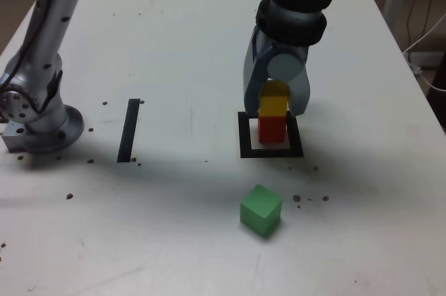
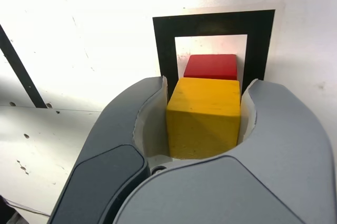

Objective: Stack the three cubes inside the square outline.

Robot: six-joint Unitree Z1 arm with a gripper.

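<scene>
Holding the yellow cube [image 2: 204, 116] tight, the claw [image 1: 277, 97] sets it on the red cube [image 1: 272, 129] inside the square outline [image 1: 244, 134], building the tower. The green cube [image 1: 261, 209] waits nearby (alone on the counter [image 1: 188, 45]).

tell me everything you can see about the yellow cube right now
The yellow cube is a small matte block of plain solid colour with crisp edges and no markings. It sits upright between the two grey halves of the claw, which close against its sides. In the exterior view it is directly above the red cube, roughly squared with it, inside the square outline. Whether its weight already rests fully on the red one cannot be told.
</scene>
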